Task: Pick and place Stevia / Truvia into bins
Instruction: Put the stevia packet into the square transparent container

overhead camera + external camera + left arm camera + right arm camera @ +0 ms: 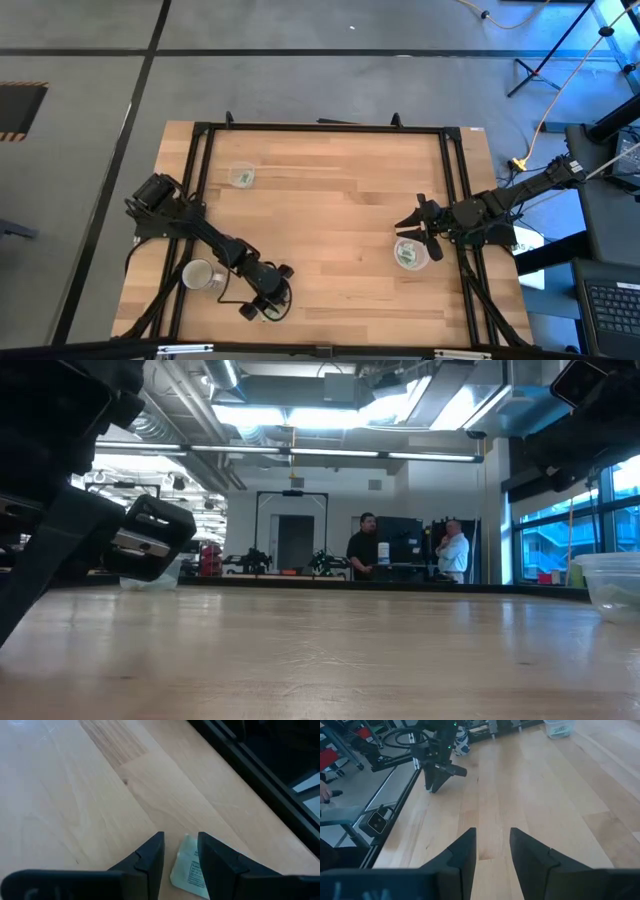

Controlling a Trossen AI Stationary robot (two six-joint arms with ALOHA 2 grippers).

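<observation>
The left gripper point(180, 851) is hanging low over the near edge of the worktop point(330, 200), jaws parted around a sachet point(189, 870) lying flat, not yet pinched. The right gripper point(417, 222) is waiting beside one clear cup point(409, 253) that is holding sachets, jaws released and empty. The other cup point(241, 177) is sitting well apart, toward the far left. The thin paper could be slipping under the fingertips point(153, 847), or the jaws could be scraping wood and closing on nothing.
</observation>
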